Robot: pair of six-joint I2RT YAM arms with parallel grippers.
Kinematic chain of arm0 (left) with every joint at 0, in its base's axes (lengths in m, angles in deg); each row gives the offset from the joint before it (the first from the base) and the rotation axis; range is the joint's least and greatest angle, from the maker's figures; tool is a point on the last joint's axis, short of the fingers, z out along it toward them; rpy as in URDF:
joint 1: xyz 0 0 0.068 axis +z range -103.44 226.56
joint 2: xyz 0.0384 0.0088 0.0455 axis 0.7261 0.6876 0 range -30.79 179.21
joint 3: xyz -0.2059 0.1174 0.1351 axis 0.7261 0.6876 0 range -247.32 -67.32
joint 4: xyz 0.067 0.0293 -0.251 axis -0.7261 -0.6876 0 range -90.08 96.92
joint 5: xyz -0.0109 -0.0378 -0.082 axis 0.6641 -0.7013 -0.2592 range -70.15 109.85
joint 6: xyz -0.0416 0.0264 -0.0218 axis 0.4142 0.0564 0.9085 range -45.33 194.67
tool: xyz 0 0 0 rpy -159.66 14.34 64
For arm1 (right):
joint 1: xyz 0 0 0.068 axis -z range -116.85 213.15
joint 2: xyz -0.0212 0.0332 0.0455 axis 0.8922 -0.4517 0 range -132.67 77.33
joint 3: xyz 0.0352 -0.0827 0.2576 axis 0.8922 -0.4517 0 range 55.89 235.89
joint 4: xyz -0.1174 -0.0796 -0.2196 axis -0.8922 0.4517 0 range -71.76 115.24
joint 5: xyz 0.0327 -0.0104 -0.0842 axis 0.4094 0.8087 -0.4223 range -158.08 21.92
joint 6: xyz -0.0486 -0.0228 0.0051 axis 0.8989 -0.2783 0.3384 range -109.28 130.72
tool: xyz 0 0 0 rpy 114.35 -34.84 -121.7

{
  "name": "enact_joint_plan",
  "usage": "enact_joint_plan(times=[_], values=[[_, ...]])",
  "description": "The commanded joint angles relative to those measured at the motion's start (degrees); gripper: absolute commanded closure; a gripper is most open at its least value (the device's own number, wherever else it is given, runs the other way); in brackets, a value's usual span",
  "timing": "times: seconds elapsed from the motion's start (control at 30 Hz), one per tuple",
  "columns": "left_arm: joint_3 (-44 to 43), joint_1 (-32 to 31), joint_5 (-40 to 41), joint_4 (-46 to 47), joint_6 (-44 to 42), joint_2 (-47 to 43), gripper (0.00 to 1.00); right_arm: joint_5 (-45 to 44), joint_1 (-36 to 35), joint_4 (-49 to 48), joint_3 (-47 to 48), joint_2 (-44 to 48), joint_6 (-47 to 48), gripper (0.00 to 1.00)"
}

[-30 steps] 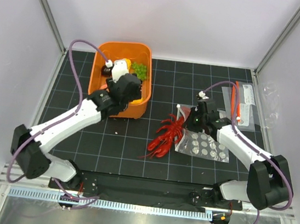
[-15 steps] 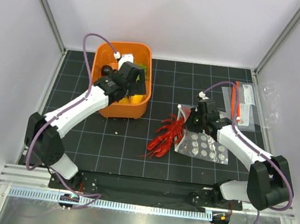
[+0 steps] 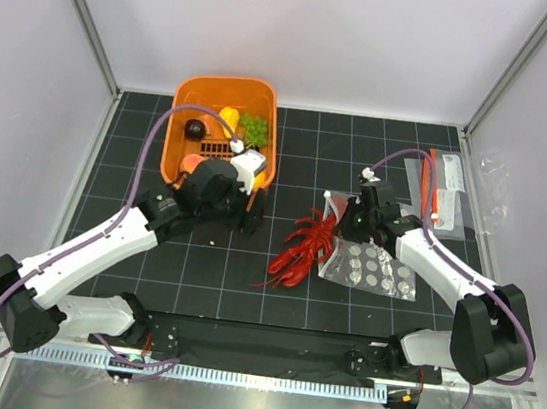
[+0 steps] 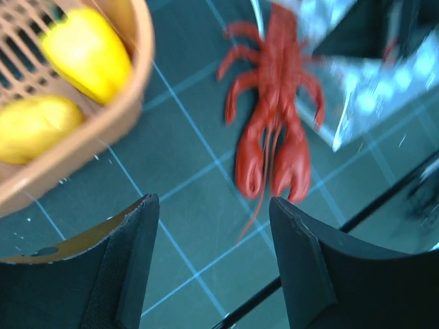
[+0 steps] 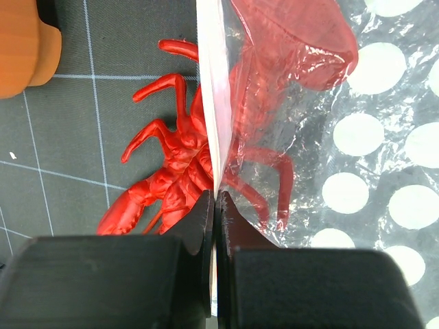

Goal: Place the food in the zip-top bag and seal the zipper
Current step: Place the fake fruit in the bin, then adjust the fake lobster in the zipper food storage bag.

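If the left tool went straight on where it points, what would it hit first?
Probably the lobster, claws first, lying ahead of the open left tool. Depth is unclear; it could touch the mat first.

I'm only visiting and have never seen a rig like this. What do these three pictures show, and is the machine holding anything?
You are looking at two robot arms, each ending in a two-finger gripper. The wide picture comes from a camera fixed above them. The other two come from small cameras on the wrists, so you see each arm's own fingers up close.

On the black gridded mat sit an orange basket of toy food, a red toy lobster and a clear dotted bag. The right gripper is pinched shut on the bag's mouth edge, and the lobster's tail end lies inside the bag. The left gripper is open and empty, between the basket and the lobster.
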Motion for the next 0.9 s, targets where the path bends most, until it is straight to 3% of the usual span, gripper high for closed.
enact_joint_plan(times=[0.0,0.27,0.5,0.87], values=[[2.72,-0.92,-6.90,1.27,-5.14,1.98,0.33,0.98,0.09,-0.83,1.64,1.54,0.54,0.99],[9.49,-4.35,-7.79,9.97,-7.52,6.82,0.36,0.46,0.09,1.27,2.69,1.28,2.39,0.99],[14.15,-6.90,-7.71,15.42,-6.55,7.26,0.29,-0.25,0.09,1.72,3.31,1.28,2.65,0.99],[15.12,-9.45,0.46,25.97,-5.93,17.27,0.36,-0.51,0.09,0.75,2.95,0.75,2.65,0.99]])
